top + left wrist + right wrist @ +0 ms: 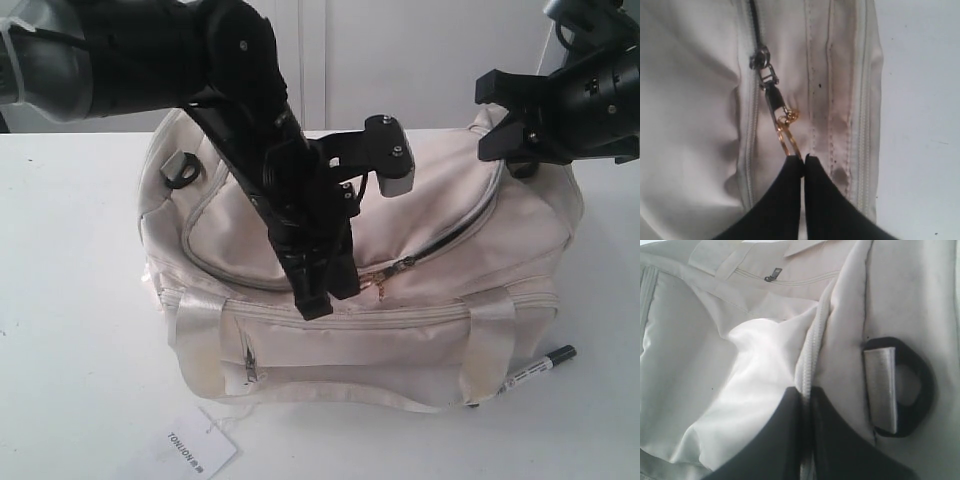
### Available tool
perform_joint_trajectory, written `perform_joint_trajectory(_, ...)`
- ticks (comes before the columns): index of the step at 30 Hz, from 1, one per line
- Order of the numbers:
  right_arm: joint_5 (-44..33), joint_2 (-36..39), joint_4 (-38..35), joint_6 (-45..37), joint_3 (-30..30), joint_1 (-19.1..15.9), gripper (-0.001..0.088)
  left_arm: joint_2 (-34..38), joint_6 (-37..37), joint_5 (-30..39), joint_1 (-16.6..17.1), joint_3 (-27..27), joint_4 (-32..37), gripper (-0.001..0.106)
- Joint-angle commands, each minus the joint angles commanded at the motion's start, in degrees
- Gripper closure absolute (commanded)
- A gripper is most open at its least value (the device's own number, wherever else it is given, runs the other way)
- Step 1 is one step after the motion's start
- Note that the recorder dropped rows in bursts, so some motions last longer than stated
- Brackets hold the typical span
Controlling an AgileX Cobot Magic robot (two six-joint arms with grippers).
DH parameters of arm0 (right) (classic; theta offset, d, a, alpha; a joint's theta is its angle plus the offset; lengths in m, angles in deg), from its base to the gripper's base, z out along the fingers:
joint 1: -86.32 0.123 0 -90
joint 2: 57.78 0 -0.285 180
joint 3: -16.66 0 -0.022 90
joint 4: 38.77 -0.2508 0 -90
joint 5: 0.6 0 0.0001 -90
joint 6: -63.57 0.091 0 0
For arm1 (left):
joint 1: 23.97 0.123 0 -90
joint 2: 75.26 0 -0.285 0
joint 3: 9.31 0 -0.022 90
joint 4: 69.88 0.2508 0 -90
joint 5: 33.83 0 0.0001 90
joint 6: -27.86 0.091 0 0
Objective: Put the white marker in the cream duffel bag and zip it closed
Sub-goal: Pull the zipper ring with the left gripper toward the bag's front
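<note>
Left gripper (803, 159) clamps the gold ring pull (789, 139) to draw the zipper (748, 150). Right gripper (807, 392) pinches the cream duffel bag (400, 345) at its end, bracing it (the white marker (540, 366) lies outside, on the worktop (70, 350) beside it).

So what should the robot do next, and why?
Probably the left gripper should draw the gold ring pull it pinches along the partly open zipper. The cream fabric duffel bag is only partly open, the right gripper pinches its end, and the slim white marker lies outside.
</note>
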Motion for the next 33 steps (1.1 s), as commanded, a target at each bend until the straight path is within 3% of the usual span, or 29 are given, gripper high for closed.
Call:
perform_joint_trajectory(23, -0.1, 0.0, 0.0, 0.0, 0.0, 0.0, 0.0868, 0.0, -5.2, 3.5, 0.1, 0.0, 7.8, 0.105)
perform_joint_trajectory(33, -0.1, 0.0, 0.1, 0.0, 0.0, 0.0, 0.0868, -5.6, -6.4, -2.2, 0.1, 0.0, 7.3, 0.105)
